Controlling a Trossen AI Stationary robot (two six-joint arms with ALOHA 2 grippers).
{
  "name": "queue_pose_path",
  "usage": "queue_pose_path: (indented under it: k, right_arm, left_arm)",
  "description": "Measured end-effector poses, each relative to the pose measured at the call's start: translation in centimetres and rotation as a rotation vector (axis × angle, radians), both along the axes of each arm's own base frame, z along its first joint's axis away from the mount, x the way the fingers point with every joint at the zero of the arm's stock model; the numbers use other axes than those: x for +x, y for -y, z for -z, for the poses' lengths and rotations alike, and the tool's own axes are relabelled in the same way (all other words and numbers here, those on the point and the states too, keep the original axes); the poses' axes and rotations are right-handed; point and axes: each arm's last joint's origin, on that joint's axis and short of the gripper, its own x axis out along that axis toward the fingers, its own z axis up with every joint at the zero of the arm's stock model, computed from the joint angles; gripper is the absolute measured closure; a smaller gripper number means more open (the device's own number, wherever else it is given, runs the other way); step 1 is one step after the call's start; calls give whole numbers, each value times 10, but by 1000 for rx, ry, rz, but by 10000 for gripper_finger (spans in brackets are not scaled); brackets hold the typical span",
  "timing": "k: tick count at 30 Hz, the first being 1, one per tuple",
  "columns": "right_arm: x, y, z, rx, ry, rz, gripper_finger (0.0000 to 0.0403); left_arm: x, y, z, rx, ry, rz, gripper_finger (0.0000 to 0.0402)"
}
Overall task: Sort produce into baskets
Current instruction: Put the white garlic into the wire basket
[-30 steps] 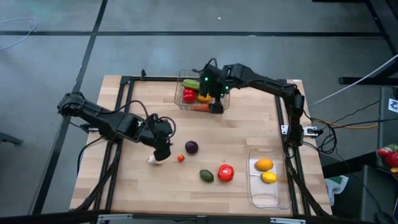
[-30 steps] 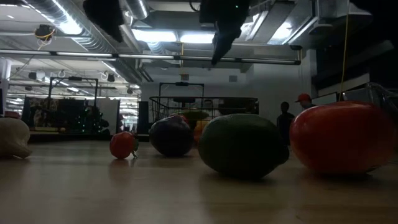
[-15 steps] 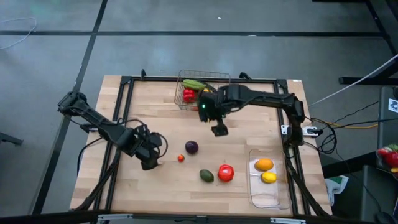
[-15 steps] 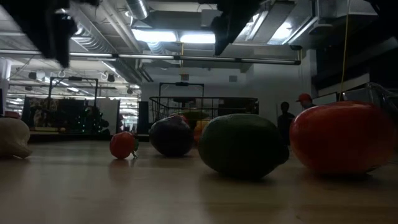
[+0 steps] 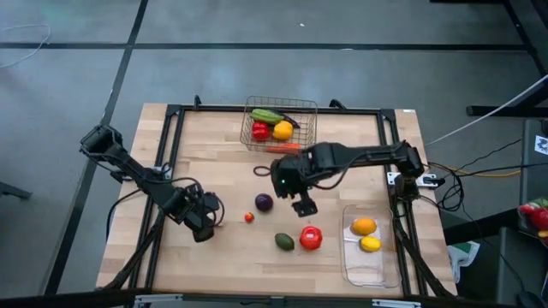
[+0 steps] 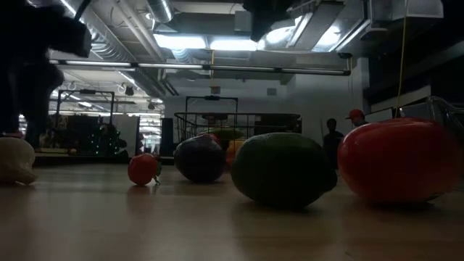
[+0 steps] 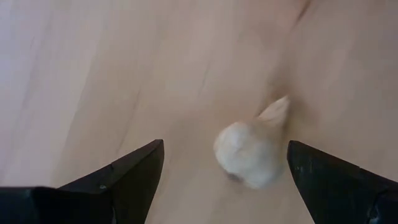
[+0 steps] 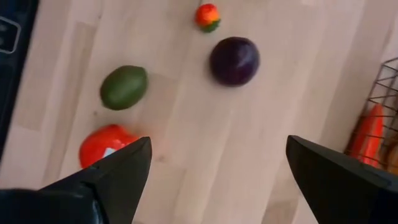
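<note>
My left gripper is open near the table's left side, over a pale whitish garlic. Its fingers are still above the garlic without touching it. The garlic lies on the table. My right gripper is open and empty above the table's middle. Below and around it lie a purple fruit, a small red-orange fruit, a green avocado and a red tomato. The wire basket at the far middle holds green, red, yellow and orange produce. The clear tray holds an orange and a lemon.
The wire basket's near side shows in the right wrist view, with an orange carrot behind the mesh. The clear tray sits by the table's near right corner. A black frame runs round the table's edges. Bare wood lies between basket and loose produce.
My right gripper has left the wire basket and come toward the table's near edge, to above the middle by the purple fruit. My left gripper has gone toward the near left and down, over the pale garlic. The produce has stayed where it was.
</note>
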Motion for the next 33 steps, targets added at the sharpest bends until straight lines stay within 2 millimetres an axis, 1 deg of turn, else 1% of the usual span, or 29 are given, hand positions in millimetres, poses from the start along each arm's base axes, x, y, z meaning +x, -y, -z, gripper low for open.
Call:
queue_pose_path:
  k: [4, 6, 12, 18, 22, 25, 29, 33]
  right_arm:
    - [-5, -17, 1, -2, -24, -36, 35]
    - [-7, -24, 1, -4, -31, -21, 36]
    - [-17, -44, 2, -82, -67, -8, 36]
    - [-25, -59, 3, -134, -84, -5, 36]
    - [-29, -64, 4, -162, -103, -18, 36]
    - [-30, -66, 4, -167, -108, -24, 36]
    - [-31, -67, 4, -168, -107, -28, 36]
    - [-31, -67, 4, -169, -107, -28, 35]
  left_arm:
    - [-4, -3, 9, -6, -9, -49, 66]
    - [-4, -2, 13, -31, 8, -47, 66]
    - [-5, -2, 25, -65, 36, -61, 66]
    - [-6, -3, 27, -60, 45, -71, 66]
    - [2, -1, 25, -41, 155, -84, 66]
    - [10, -3, 22, -9, 260, -122, 66]
    - [24, -12, 18, 13, 393, -202, 66]
    - [37, -25, 14, 23, 454, -236, 66]
